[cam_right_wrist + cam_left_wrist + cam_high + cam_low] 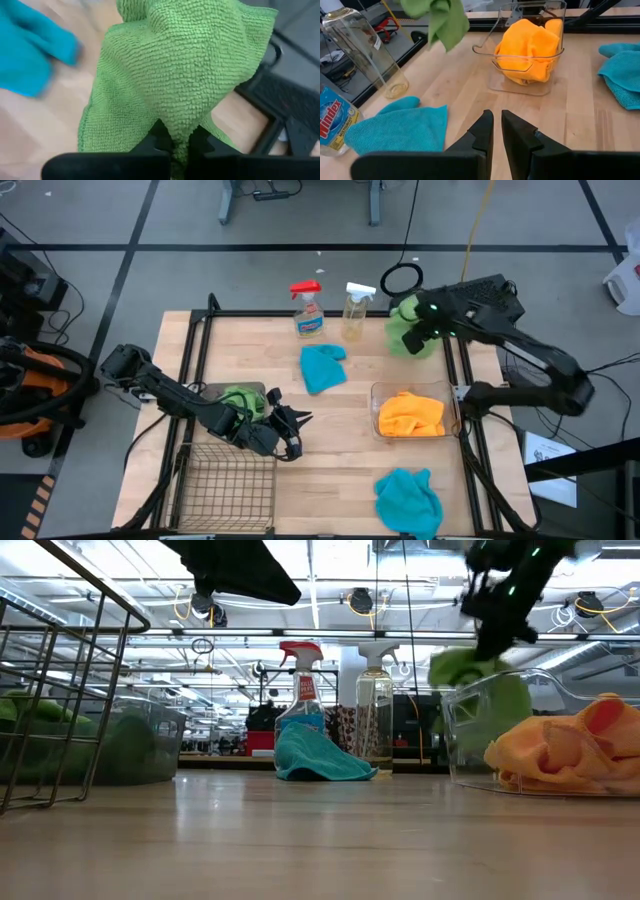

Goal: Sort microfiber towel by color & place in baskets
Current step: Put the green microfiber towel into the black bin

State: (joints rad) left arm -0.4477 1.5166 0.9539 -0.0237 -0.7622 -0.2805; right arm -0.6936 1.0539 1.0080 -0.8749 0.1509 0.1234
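Observation:
My right gripper (418, 322) is shut on a green microfiber towel (175, 65) held in the air over the table's far right corner, beside the clear spray bottle (357, 310). My left gripper (497, 131) hovers slightly open and empty near the table's middle left, next to the smoky grey tub (212, 392), which holds another green towel (240, 398). One teal towel (322, 367) lies flat near the bottles, and a second teal towel (408, 500) lies at the near edge. Orange towels (410, 415) fill the clear tub (378, 392). My right gripper pinches a bunched fold of the green towel (181, 131) between its two fingers, which slant downward. The cloth spreads and hangs slack below the fingers (478, 690), lifted clear of the table.
A wire-mesh basket (225, 480) stands at the near left corner. A Windex bottle (307, 310) stands with the clear bottle at the far edge. Bare wood lies in the middle between the tubs and the two teal towels. Black frame rails (462, 380) run along the table's sides.

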